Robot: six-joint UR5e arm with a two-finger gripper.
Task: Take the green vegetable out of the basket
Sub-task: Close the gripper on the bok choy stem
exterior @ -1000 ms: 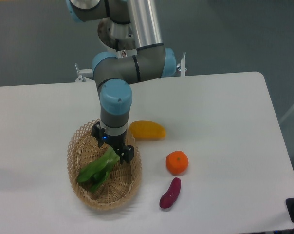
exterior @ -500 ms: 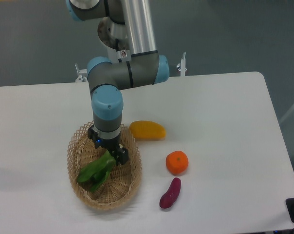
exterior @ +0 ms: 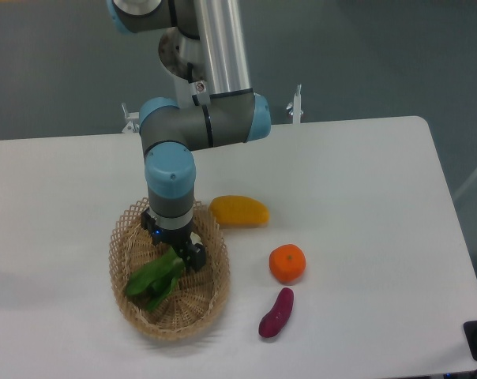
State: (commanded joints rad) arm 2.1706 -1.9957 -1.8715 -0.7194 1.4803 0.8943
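Bok choy of this sort would be light and limp, I judged: the green vegetable (exterior: 154,278) lay inside the basket (exterior: 132,314), its dark leaves sprawled toward the near-left of the weave and its upper end pointing up toward the gripper (exterior: 175,251). Leaves like these would bruise and tear under a hard pinch and could slide out of a loose one, so the firmer stalk end looked the sounder place to take hold, with the leaves left to trail. The stalk base itself was not clearly visible, being partly hidden under the tool. The arm reached down from above the table (exterior: 357,181), its blue-capped wrist stacked nearly vertical over the basket's upper right part and the gripper pointing straight down, low within the looped rim. Its dark fingertips sat at or just over the vegetable's upper end; whether they touched it could not be made out. How far apart the jaws stood was also beyond telling from this view, as the black fingers merged with the shadow in the weave. A lift, in my judgement, would call for a gentle, straight rise so the leaves cleared the rim without snagging.
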